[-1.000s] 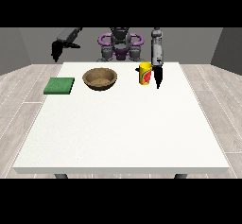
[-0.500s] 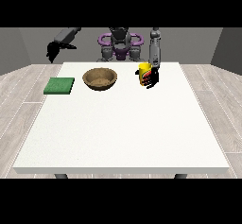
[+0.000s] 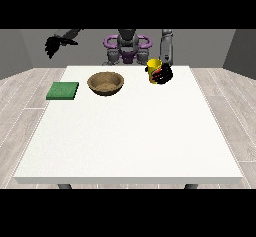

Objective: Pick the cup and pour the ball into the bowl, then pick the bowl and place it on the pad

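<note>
White tabletop: we saw the black hand at the view's right curled around the yellow cup, partly hiding it; the other hand was raised and empty.

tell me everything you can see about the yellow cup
The cup is yellow with red markings on its side, and is held upright just above the white table near the far edge, right of the brown bowl. The black robot hand at the view's right is against its side. Its inside is not visible.
</note>
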